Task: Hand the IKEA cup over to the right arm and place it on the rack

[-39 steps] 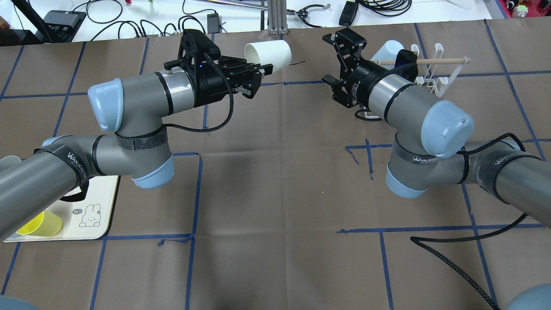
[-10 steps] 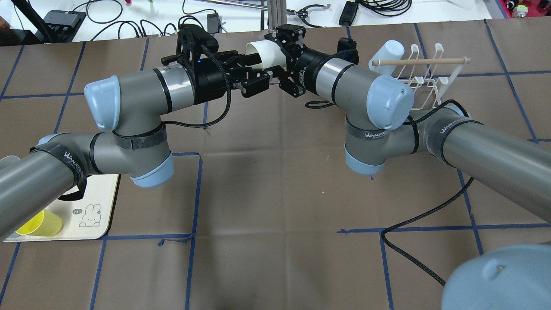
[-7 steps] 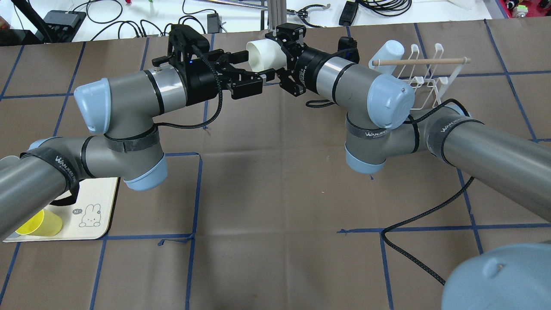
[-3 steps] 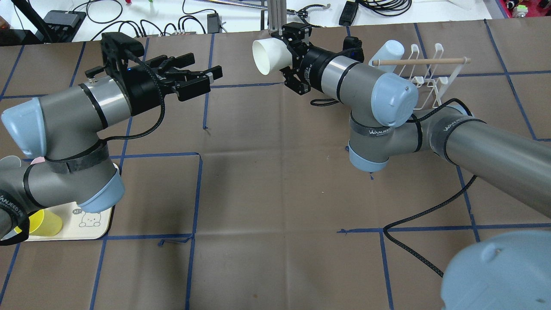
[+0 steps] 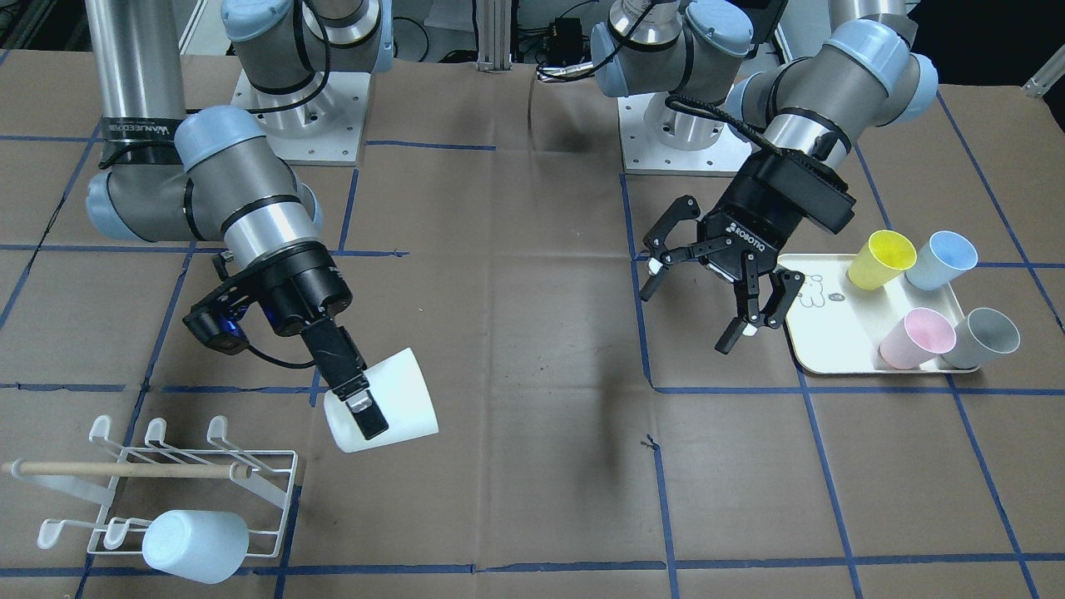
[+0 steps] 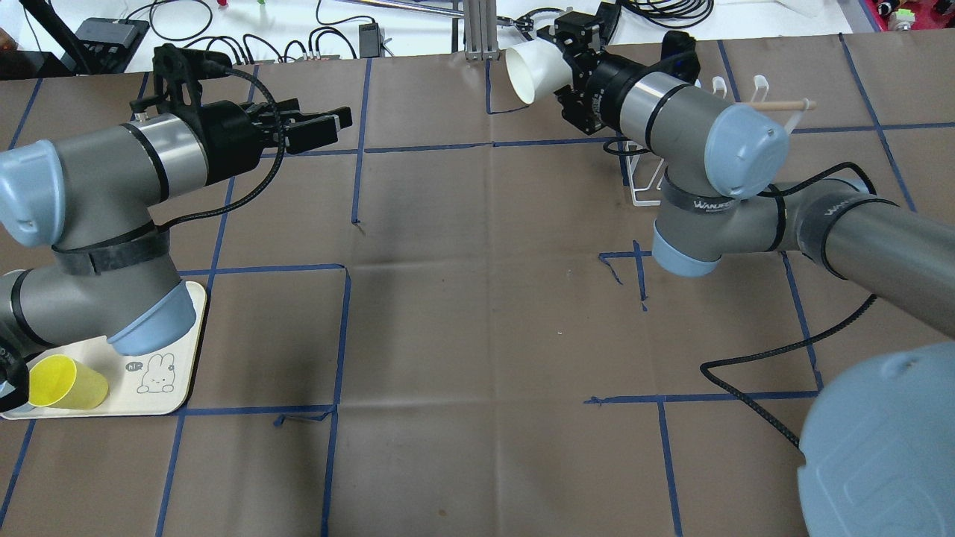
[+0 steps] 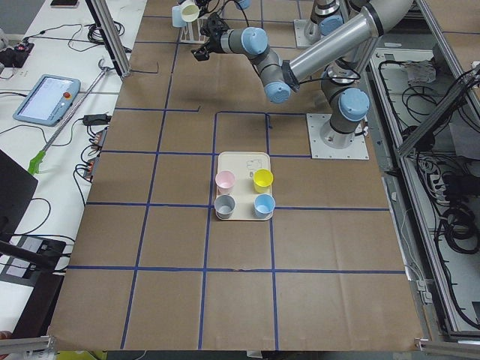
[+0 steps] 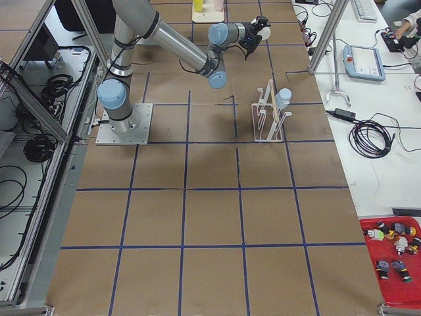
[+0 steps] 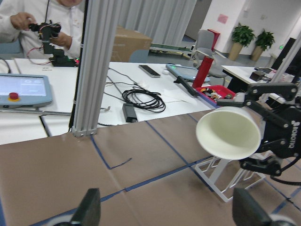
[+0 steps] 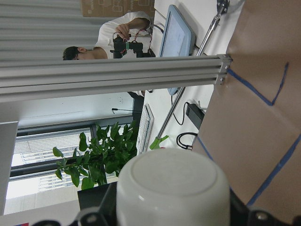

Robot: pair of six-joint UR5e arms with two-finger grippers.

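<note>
The white IKEA cup (image 5: 391,391) lies tilted on its side in my right gripper (image 5: 370,409), which is shut on it above the table, just right of the rack (image 5: 266,466) in the front-facing view. In the overhead view the cup (image 6: 531,68) points its mouth to the left, and the rack (image 6: 643,183) is mostly hidden behind the right arm. My left gripper (image 5: 707,312) is open and empty near the tray, well apart from the cup. The left wrist view shows the cup's open mouth (image 9: 229,133). The right wrist view shows its base (image 10: 171,193).
A pale blue cup (image 5: 195,545) hangs on the rack's front row under the wooden dowel (image 5: 125,470). A cream tray (image 5: 832,353) with a rabbit drawing holds yellow (image 5: 880,258), blue, pink and grey cups. A black cable (image 6: 753,418) trails across the table.
My left gripper let go of the white cup and drew back to the left. My right gripper closed on the cup and carried it right toward the rack.
</note>
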